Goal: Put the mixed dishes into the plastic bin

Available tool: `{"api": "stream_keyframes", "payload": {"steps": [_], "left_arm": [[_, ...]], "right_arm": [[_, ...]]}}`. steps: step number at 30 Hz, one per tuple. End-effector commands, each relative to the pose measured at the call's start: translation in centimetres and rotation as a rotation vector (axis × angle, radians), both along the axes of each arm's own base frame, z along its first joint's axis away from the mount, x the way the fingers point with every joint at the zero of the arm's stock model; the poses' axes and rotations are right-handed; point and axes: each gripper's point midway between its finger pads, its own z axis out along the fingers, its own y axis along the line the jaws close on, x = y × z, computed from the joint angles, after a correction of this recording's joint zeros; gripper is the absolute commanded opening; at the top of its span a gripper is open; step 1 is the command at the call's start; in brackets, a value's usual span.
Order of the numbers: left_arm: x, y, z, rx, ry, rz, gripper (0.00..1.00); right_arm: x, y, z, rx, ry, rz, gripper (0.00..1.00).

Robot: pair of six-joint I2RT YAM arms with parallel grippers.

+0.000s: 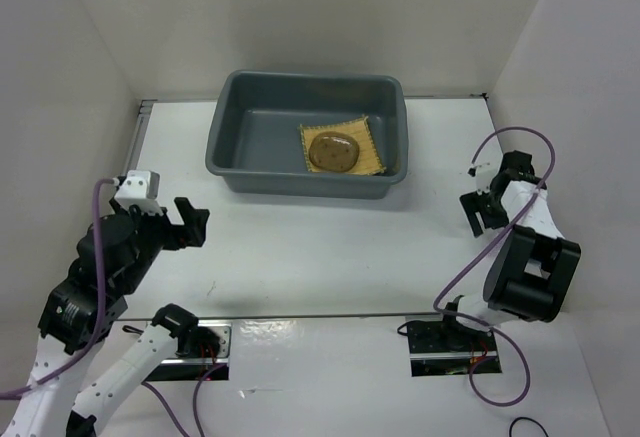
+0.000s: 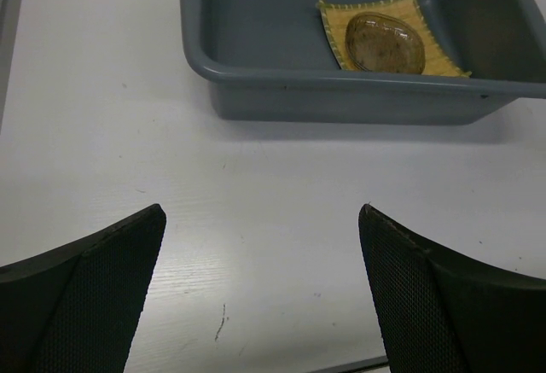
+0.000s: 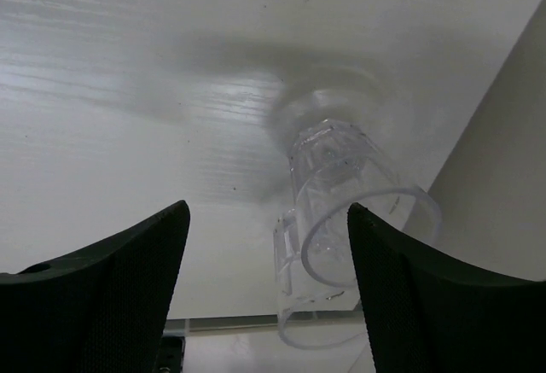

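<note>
The dark grey plastic bin (image 1: 300, 181) stands at the back middle of the table. In it lies the square yellow woven mat (image 1: 371, 144) with a round clear glass saucer (image 1: 333, 152) on top. Both show in the left wrist view, the mat (image 2: 334, 16) and the saucer (image 2: 386, 42) inside the bin (image 2: 341, 104). My left gripper (image 1: 190, 219) is open and empty over bare table, near side of the bin (image 2: 261, 219). My right gripper (image 1: 485, 212) is open at the table's right side. A tiny clear cup (image 3: 341, 219) stands between its jaws, close to the right finger (image 3: 426, 305); I see no grip.
The white enclosure wall (image 3: 512, 177) rises just right of the cup. White walls close the table at left, back and right. Cables loop from the right arm's base (image 1: 450, 337) at the near edge.
</note>
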Motion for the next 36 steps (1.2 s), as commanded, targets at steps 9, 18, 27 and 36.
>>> {"api": "stream_keyframes", "payload": {"steps": [9,18,27,36], "left_arm": [[-0.4,0.7,1.8,-0.012,-0.085,0.012,1.0],[-0.5,0.5,1.8,-0.014,-0.084,0.003,1.0],[-1.0,1.1,2.3,-0.025,-0.12,0.023,1.0],[-2.0,1.5,3.1,-0.053,-0.183,0.022,1.0]], "right_arm": [[1.1,0.6,1.4,0.066,-0.009,-0.022,0.0],[7.5,17.7,29.4,0.01,-0.606,0.432,0.0],[15.4,32.3,33.1,0.167,-0.654,0.79,0.0],[13.9,53.9,25.1,0.168,-0.657,1.119,0.0]]}}
